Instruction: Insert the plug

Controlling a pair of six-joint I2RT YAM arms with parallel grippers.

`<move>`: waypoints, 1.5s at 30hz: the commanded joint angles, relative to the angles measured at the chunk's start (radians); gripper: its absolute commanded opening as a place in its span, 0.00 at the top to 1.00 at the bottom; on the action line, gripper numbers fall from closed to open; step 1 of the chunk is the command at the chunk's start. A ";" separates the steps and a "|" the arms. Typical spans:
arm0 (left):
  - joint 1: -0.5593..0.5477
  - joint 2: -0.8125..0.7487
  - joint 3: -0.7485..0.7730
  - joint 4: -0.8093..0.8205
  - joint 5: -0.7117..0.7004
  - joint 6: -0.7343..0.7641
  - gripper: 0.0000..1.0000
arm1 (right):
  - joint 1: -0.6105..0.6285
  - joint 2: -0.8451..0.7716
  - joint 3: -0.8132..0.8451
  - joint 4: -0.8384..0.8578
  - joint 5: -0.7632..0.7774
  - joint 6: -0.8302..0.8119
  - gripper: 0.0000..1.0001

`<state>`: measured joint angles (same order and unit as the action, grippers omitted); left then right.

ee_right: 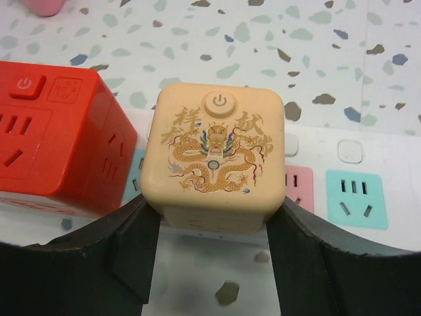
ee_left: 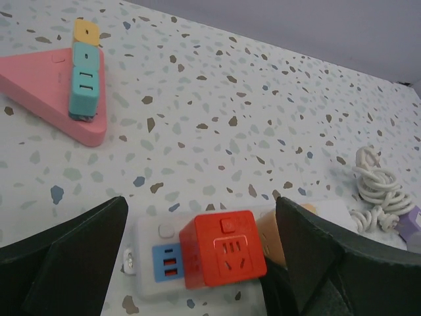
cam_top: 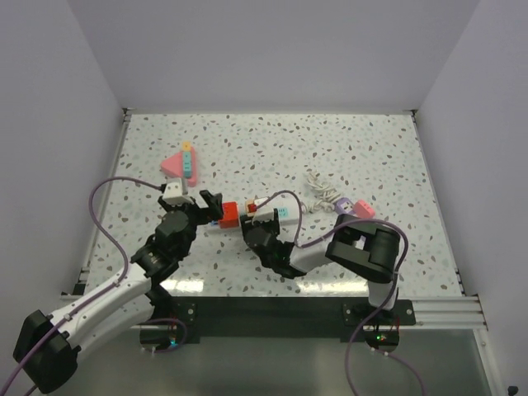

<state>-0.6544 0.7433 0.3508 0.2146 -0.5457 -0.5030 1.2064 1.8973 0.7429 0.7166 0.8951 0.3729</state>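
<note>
The plug is a beige cube with a gold dragon print (ee_right: 216,155). My right gripper (ee_right: 210,210) is shut on it, one finger pressing each side. It stands on the white power strip (ee_right: 355,153), next to a red cube adapter (ee_right: 56,155); its prongs are hidden. My left gripper (ee_left: 200,212) stands open, its fingers (ee_left: 79,250) held well above the table, to the left of the red cube (ee_left: 223,253). From above, only my right gripper is at the strip (cam_top: 285,216); the left one hangs apart, off the strip's left end.
A pink triangular socket block (cam_top: 175,163) carrying teal and yellow cubes lies at the back left. A coiled white cable (cam_top: 320,191) and a purple and pink plug (cam_top: 356,208) lie right of the strip. White walls ring the table.
</note>
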 commanded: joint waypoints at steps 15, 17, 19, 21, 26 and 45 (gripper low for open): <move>0.010 -0.031 0.043 -0.052 0.053 0.049 0.00 | -0.194 0.025 0.136 -0.284 -0.258 -0.137 1.00; 0.010 -0.044 0.047 -0.070 0.073 0.047 0.00 | -0.194 -0.042 0.107 -0.287 -0.309 -0.131 0.89; 0.010 -0.053 0.062 -0.092 0.070 0.037 0.00 | -0.192 -0.095 0.070 -0.286 -0.352 -0.131 0.54; 0.010 -0.056 0.077 -0.127 0.053 0.029 0.00 | -0.192 -0.179 0.047 -0.290 -0.410 -0.134 0.35; 0.010 -0.073 0.077 -0.146 0.050 0.027 0.00 | -0.189 -0.412 -0.051 -0.302 -0.475 -0.158 0.01; 0.010 -0.125 0.083 -0.187 0.013 0.027 0.00 | -0.275 -1.062 -0.342 -0.580 -0.056 -0.102 0.01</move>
<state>-0.6502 0.6243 0.3916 0.0261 -0.5102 -0.4786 0.9600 0.9165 0.4259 0.2039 0.7231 0.2337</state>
